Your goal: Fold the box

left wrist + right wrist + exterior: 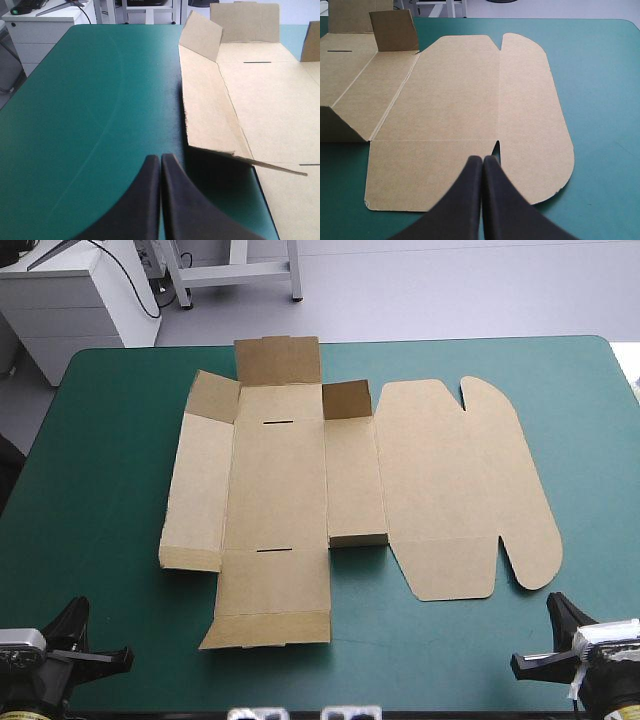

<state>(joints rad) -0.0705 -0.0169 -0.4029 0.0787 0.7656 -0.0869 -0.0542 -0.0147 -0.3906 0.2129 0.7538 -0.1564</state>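
The brown cut-board box (300,490) was seen mostly flat, few flaps (347,400) raised; left pincer (160,159) and right pincer (483,160) were clenched, empty.

The box (300,480) sheet fills the middle of the table (600,350). Wide bare teal-green cover (90,540) lies open to its left and right, with a narrower strip along the near edge. Flaps (278,360) stand up at the far end — and the left wall (210,115) tilts off the cover, a gap under its near corner. The rounded lid (470,100) lies flat.

Box (300,490) mid-table (100,490), ahead of claws
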